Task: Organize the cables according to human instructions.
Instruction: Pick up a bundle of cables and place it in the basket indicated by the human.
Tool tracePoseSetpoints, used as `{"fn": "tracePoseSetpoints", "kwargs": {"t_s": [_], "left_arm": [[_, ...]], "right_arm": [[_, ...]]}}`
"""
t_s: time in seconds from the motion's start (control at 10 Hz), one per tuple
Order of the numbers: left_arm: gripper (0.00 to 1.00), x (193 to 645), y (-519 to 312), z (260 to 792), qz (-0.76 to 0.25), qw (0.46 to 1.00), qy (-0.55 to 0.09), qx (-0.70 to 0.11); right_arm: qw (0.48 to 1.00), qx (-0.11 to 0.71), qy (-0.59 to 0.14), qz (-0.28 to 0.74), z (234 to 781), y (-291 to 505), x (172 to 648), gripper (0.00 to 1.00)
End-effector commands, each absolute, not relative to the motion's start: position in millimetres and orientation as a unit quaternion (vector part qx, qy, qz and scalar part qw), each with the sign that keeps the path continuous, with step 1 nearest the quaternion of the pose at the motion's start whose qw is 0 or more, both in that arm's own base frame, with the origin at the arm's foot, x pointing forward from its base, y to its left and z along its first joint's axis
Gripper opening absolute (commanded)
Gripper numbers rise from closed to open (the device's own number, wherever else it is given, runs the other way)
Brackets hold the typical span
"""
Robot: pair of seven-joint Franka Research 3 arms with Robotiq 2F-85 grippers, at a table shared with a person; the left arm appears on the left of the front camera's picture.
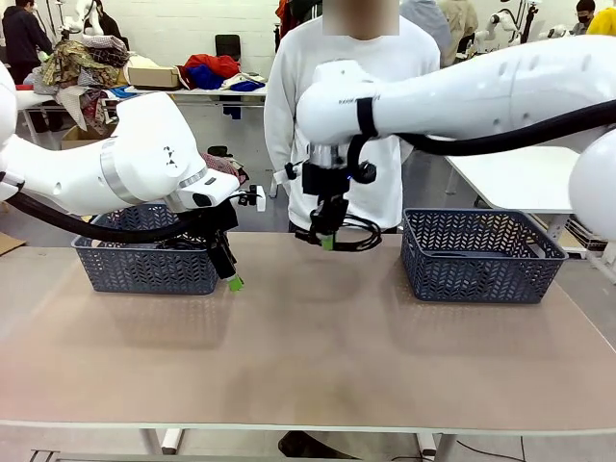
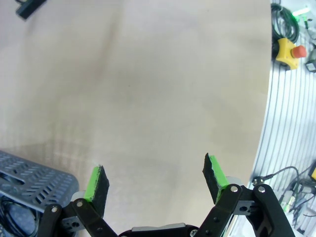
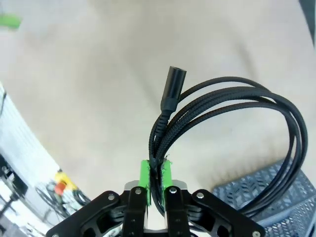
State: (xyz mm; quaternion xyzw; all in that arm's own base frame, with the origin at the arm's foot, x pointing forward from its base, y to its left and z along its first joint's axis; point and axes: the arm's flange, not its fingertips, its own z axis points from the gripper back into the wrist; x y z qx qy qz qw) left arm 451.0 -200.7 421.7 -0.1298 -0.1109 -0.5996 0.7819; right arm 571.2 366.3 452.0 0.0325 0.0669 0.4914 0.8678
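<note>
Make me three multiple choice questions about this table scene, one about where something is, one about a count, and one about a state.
1. Where does the coiled cable hang?
A. above the table's middle
B. inside the left basket
C. on the floor

2. How many baskets stand on the table?
A. one
B. two
C. four

3. How are the left gripper's fingers?
A. shut on a cable
B. shut on nothing
C. open, holding nothing

Answers: 1 A, the right gripper holds it over the table between the baskets. 2 B, a left basket and a right basket. 3 C, bare table shows between them.

2 baskets (image 1: 146,266) (image 1: 481,255), 2 claws (image 1: 234,280) (image 1: 327,242), 1 coiled cable (image 3: 232,133) held up, 1 person (image 1: 351,115) at the table.
</note>
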Motion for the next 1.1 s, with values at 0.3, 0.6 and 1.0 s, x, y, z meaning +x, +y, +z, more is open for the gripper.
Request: {"fn": "tracePoseSetpoints", "kwargs": {"t_s": [0.3, 0.6, 1.0], "left_arm": [[1.0, 451, -200, 422, -0.598, 0.783, -0.112, -0.13], [1.0, 451, -200, 422, -0.598, 0.783, -0.112, -0.13], [1.0, 451, -200, 422, -0.598, 0.783, -0.112, -0.13]], "right_arm": [[0.802, 0.03, 0.076, 0.592, 513, 282, 548, 0.0], [0.798, 0.036, 0.054, 0.6, 530, 231, 536, 0.0], [0.807, 0.024, 0.066, 0.587, 540, 223, 548, 0.0]]}}
